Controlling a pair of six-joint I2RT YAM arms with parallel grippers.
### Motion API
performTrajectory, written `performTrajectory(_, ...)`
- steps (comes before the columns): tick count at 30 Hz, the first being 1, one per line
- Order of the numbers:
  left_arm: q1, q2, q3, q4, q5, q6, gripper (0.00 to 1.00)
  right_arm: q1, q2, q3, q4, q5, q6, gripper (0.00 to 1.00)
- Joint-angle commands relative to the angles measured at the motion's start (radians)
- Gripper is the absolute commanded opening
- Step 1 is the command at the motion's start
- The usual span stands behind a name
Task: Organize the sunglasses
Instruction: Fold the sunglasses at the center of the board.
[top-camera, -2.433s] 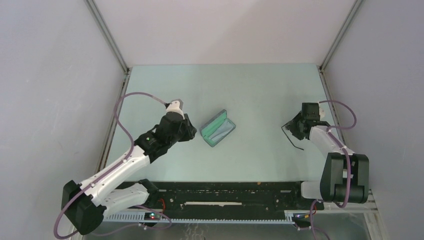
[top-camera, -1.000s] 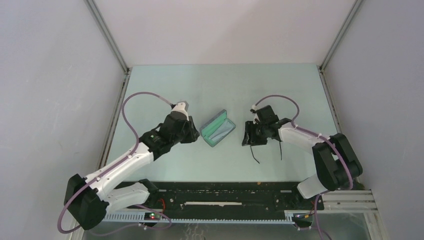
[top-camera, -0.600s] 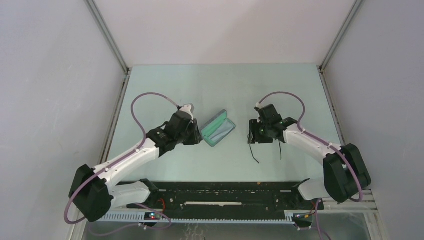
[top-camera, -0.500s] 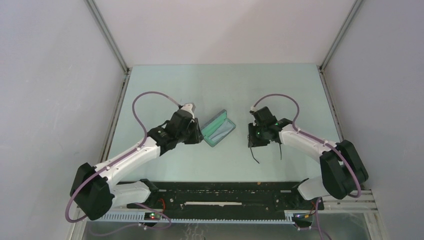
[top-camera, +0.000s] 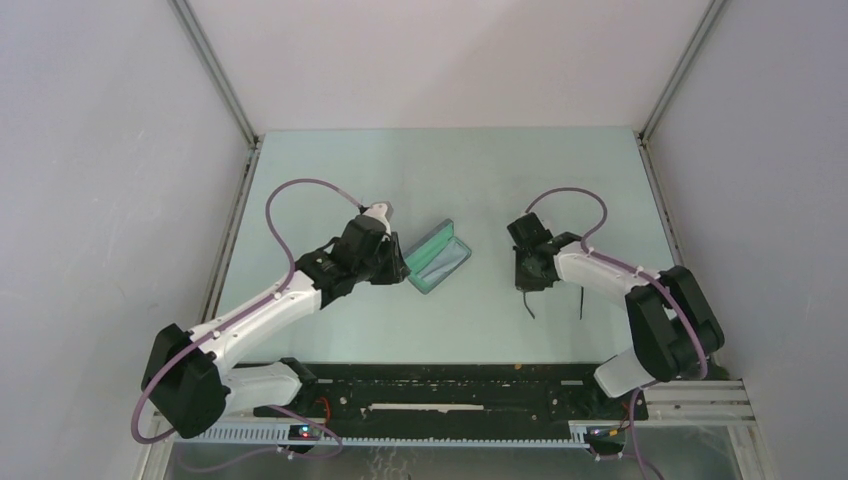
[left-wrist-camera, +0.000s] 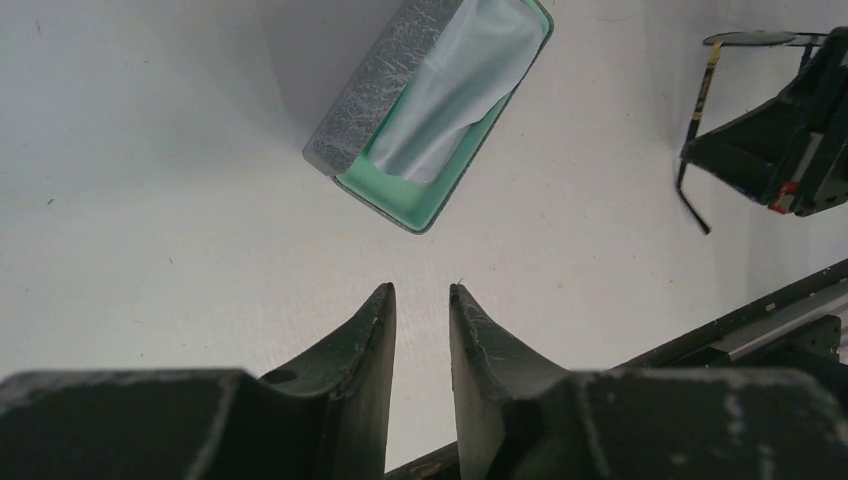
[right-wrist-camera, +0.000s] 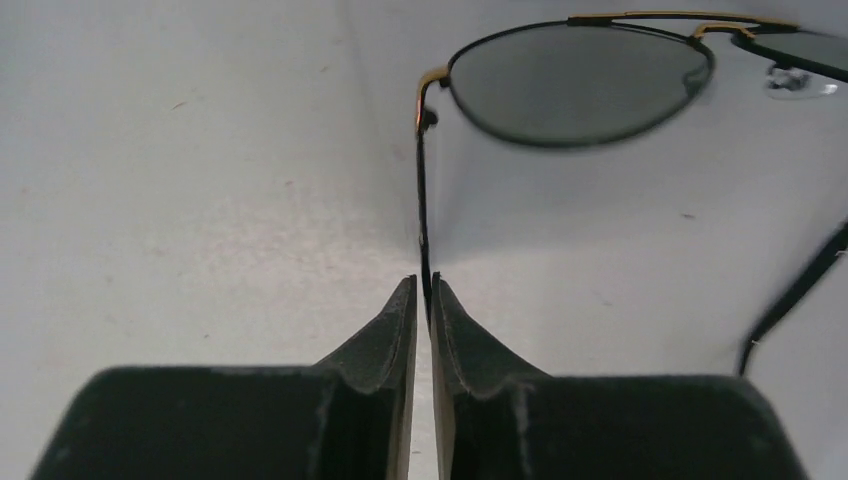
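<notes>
**Sunglasses pinched by one arm, open case waiting**

At the left, the left gripper hovers over the table, its jaws narrow with nothing between them. Just ahead of it the grey case lies open, with a pale cloth inside. Further right, the right gripper has its jaws nearly together on one thin black temple arm; the glasses sit on the table, well apart from the case. This looks like the set-down step. The next move calls for opening the right jaws and moving off to the right, leaving the glasses on the table.
</notes>
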Motion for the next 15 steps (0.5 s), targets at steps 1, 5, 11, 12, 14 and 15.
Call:
performTrajectory(1,0.001,-0.001,0.064,0.009,0.007,0.020,0.31,-0.018,-0.090,0.013,-0.027,0.193,0.102,0.20)
performTrajectory(5,0.001,0.010,0.072,0.009,0.016,0.021,0.31,-0.054,-0.167,-0.013,-0.012,0.182,0.127,0.37)
performTrajectory(11,-0.001,0.017,0.080,0.010,0.023,0.025,0.31,-0.247,-0.273,-0.031,-0.018,0.124,0.121,0.54)
performTrajectory(12,0.000,0.020,0.084,0.012,0.027,0.025,0.31,-0.287,-0.275,-0.031,-0.029,0.127,0.129,0.54)
performTrajectory(14,-0.005,0.026,0.095,0.017,0.035,0.026,0.31,-0.369,-0.279,-0.035,-0.053,0.133,0.158,0.54)
performTrajectory(15,-0.009,0.032,0.101,0.023,0.036,0.025,0.31,-0.406,-0.280,-0.041,-0.058,0.126,0.167,0.55)
